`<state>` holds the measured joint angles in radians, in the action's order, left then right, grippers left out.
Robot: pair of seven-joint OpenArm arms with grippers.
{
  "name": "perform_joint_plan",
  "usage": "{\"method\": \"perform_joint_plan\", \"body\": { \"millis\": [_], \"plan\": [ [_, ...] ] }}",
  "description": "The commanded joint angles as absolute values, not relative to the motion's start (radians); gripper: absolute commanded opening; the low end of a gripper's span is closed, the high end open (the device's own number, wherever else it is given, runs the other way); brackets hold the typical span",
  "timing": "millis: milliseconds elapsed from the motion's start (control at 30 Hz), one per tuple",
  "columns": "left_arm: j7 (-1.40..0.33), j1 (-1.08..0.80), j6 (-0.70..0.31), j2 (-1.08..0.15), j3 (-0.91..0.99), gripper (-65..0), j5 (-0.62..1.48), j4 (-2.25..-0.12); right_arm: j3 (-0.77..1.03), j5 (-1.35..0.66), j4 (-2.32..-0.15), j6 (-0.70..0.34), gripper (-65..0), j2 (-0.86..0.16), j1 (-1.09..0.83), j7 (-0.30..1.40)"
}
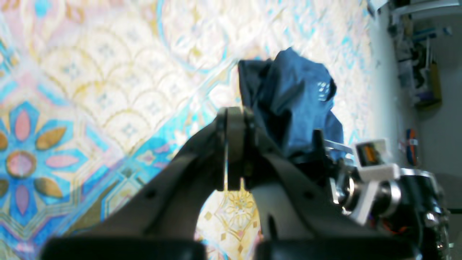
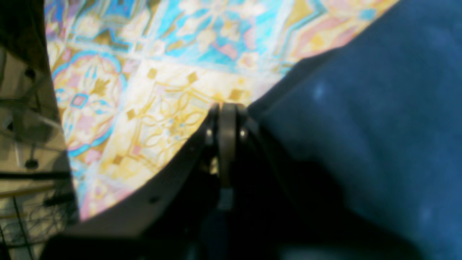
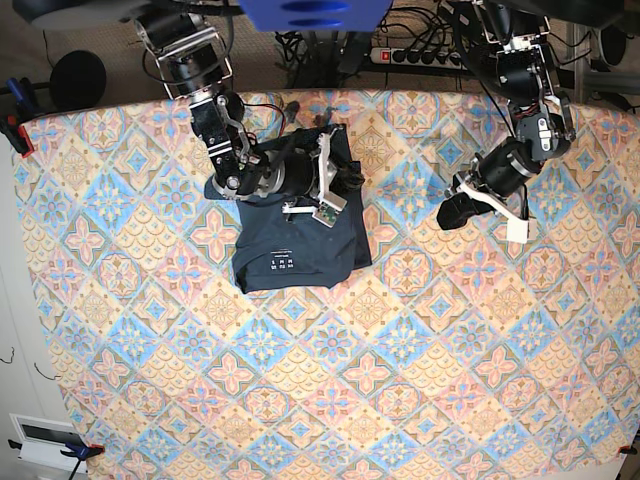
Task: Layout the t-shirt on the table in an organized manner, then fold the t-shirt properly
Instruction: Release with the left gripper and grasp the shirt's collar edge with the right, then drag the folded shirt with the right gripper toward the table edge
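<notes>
The dark navy t-shirt [image 3: 300, 250] lies bunched in a rough rectangle on the patterned table [image 3: 300, 400], left of centre, with its white label [image 3: 283, 262] facing up. My right gripper [image 3: 350, 180] reaches across the shirt's top and hovers at its right edge. In the right wrist view the right gripper [image 2: 227, 108] is shut, the t-shirt [image 2: 361, 126] fills the right side, and I see no fabric between the fingers. My left gripper [image 3: 455, 212] hangs shut and empty over bare table to the right. The left wrist view shows the left gripper [image 1: 234, 113] pointing toward the t-shirt [image 1: 288, 101].
A power strip [image 3: 420, 55] and cables lie beyond the table's far edge. A red clamp [image 3: 20, 135] grips the left corner. A white device [image 3: 45, 435] sits off the near-left corner. The right arm's wrist [image 1: 375, 173] shows in the left wrist view.
</notes>
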<state>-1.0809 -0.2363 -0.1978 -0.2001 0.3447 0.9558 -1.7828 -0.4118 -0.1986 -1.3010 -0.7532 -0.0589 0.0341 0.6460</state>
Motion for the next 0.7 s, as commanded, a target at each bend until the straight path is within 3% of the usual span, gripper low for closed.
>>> {"method": "perform_joint_plan", "body": {
  "millis": [0, 233, 500, 667],
  "plan": [
    [-1.066, -0.243, -0.205, -0.209, 0.349, -65.0, 0.974, -1.807, -0.366, -0.084, -1.283, -0.698, -64.8, -0.082, 0.047, 0.713],
    [-1.069, -0.245, -0.205, -0.209, 0.349, -65.0, 0.974, -1.808, -0.183, -0.064, -1.256, -0.698, -64.8, -0.114, 0.045, 0.714],
    [-1.07, -0.245, -0.205, -0.209, 0.349, -65.0, 0.977, -1.808, -0.153, -0.067, -1.259, -0.698, -64.8, -0.229, 0.09, 0.708],
    [-1.07, -0.245, -0.205, -0.209, 0.349, -65.0, 0.977, -1.808, -0.117, -0.067, -1.271, -0.698, -64.8, -0.237, 0.097, 0.716]
  ]
}}
